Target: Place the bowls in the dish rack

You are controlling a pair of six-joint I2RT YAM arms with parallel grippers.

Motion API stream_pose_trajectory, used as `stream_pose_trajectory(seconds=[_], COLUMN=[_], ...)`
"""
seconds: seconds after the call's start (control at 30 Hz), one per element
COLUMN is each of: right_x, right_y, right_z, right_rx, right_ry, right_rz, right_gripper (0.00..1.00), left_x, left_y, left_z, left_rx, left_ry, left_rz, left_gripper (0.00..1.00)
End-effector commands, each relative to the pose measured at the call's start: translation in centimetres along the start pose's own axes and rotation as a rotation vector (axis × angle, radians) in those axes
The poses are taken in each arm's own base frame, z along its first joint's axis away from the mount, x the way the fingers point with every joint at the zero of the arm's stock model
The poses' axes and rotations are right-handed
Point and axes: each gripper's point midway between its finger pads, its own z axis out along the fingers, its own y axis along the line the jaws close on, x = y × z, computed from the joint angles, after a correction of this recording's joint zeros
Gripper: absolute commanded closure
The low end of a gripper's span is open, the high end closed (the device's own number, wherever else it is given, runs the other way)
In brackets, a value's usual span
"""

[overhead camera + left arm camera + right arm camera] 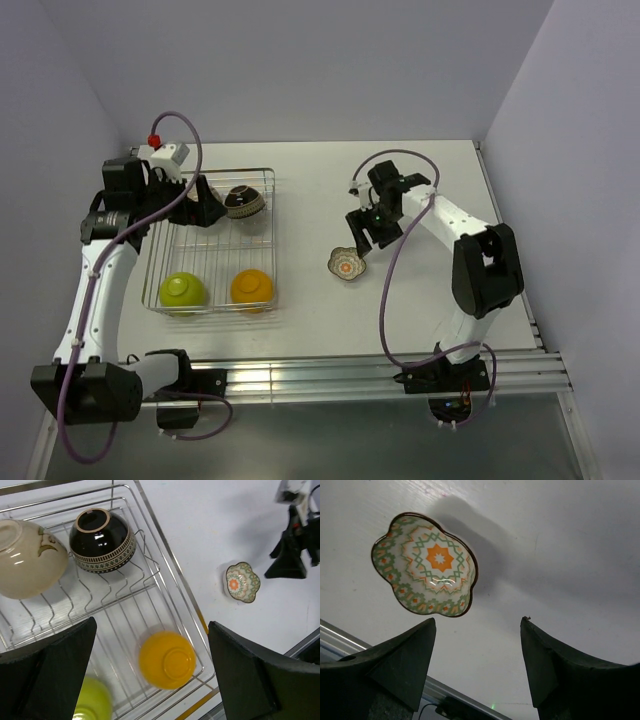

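Left gripper (203,207): spread wide, empty, over the far half of the rectangular silver wire dish rack (125,615). Rack holds a white glazed bowl (27,560), a dark brown banded bowl (244,202), a lime-green bowl (183,290) and an orange bowl (252,286). Small scalloped patterned bowl with orange centre (425,565): upright on the table right of the rack. Right gripper (478,621): parted, empty, just beside it. We would pinch one rim lobe and lift above the rack wall. The left arm crowds the far half.

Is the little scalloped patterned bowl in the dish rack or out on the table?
Out. The scalloped bowl sits upright on the table, right of the dish rack, near the open right gripper.
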Motion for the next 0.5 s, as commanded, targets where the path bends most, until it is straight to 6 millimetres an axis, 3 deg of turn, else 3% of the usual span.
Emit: stream_pose_trajectory(seconds=[0.0,0.33,0.47], right_x=[-0.4,0.0,0.7], right_y=[-1.4,-0.5,-0.3], right_z=[1.6,4.7,5.5], right_rx=[0.039,-0.042,-0.062], right_ry=[-0.015,0.032,0.043], right_rz=[-0.008,0.073,0.092], right_gripper=[0.25,0.45,0.48], left_x=[-3.0,-1.6,-1.0], left_y=[-2.1,-1.0,-1.0], left_z=[-0.7,0.9,1.1], left_rx=[0.066,0.039,0.053], left_ry=[-0.169,-0.082,-0.068], left_rz=[0.017,-0.073,-0.063], left_gripper=[0.0,0.0,0.01])
